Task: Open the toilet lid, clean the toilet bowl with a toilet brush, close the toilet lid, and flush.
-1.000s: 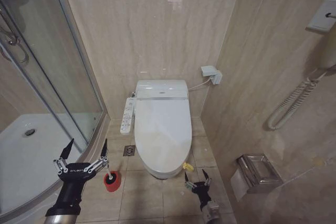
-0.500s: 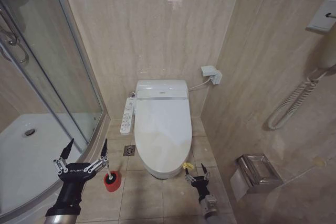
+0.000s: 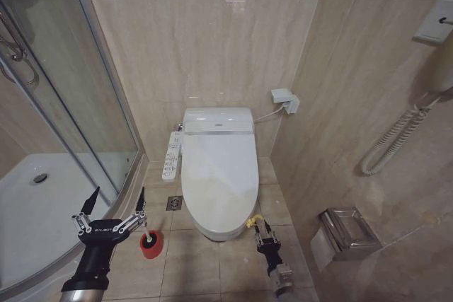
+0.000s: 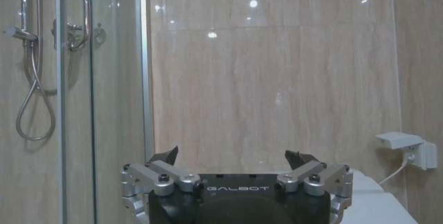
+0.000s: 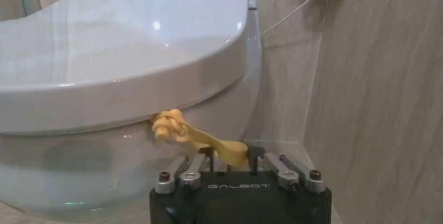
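At the front rim of the closed toilet lid (image 5: 124, 42) hangs the yellow ribbon (image 5: 201, 138); I judge it may slip out if pinched only at its tail; my right gripper (image 5: 239, 164) looks about half closed around its free end; left gripper (image 3: 110, 206) hovers spread, holding nothing, by the shower.

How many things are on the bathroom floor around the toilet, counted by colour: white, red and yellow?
White: 2, the glossy oval plastic toilet lid, shut, and the thin white toilet brush handle.
Red: 1, the small round holder cup that the brush stands in.
Yellow: 1, the ribbon tied at the lid's front edge, its end between the right gripper's fingers.
Total: 4
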Controlling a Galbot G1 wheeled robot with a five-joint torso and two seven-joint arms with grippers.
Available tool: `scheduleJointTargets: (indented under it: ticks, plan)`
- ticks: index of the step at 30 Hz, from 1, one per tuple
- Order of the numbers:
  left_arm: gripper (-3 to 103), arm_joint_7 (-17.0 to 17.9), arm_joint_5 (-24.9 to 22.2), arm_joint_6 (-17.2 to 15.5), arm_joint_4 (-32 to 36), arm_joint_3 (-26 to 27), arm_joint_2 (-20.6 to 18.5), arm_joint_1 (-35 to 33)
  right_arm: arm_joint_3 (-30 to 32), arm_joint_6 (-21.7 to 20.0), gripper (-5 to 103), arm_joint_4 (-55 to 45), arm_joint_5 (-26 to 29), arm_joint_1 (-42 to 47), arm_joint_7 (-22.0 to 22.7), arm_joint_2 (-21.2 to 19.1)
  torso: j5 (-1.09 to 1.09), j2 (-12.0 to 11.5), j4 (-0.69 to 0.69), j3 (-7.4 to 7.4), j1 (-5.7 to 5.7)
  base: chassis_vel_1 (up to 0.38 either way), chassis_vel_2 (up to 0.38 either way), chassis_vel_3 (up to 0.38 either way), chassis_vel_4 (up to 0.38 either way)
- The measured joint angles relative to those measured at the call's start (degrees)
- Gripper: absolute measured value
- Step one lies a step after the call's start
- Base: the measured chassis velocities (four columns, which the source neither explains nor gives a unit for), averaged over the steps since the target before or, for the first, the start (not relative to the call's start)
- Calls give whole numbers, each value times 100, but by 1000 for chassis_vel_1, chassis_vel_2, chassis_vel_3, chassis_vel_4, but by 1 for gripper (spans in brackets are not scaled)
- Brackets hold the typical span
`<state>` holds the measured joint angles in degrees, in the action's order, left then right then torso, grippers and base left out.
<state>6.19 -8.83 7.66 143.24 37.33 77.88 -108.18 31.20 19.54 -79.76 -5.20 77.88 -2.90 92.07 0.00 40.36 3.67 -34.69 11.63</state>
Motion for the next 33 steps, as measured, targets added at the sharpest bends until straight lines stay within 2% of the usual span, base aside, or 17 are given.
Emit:
scheduleJointTargets:
  ticks: [2, 3, 8, 9, 15, 24, 31, 33]
  plan:
    - [100, 0, 0, 0, 0, 0, 0, 0, -5, 5, 49, -20, 0, 16, 0, -2, 0, 0, 0, 0, 0, 0, 0, 0, 0]
    - [100, 0, 0, 0, 0, 0, 0, 0, -17, 23, 21, -70, 8, 69, -2, -6, 0, 0, 0, 0, 0, 0, 0, 0, 0]
    - [100, 0, 0, 0, 0, 0, 0, 0, -23, 108, 21, -122, 39, 136, -66, -3, 0, 0, 0, 0, 0, 0, 0, 0, 0]
    - [100, 0, 0, 0, 0, 0, 0, 0, -24, 121, 3, -158, 53, 164, -70, -2, 0, 0, 0, 0, 0, 0, 0, 0, 0]
    - [100, 0, 0, 0, 0, 0, 0, 0, -34, 129, 3, -391, 150, 256, -67, -31, 1, 0, -1, 0, 0, 0, 0, 0, 0]
    - [100, 0, 0, 0, 0, 0, 0, 0, 176, 113, 2, -1401, 486, 543, -80, -275, 2, 0, -2, 0, 0, 0, 0, 0, 0]
    - [100, 0, 0, 0, 0, 0, 0, 0, 281, -172, 2, -2060, 1240, 618, -141, -447, 3, 0, -2, 0, 0, 0, 0, 0, 0]
    - [100, 0, 0, 0, 0, 0, 0, 0, 213, -609, 2, -2694, 1847, 653, -115, -502, 1, 0, 1, 0, 0, 0, 0, 0, 0]
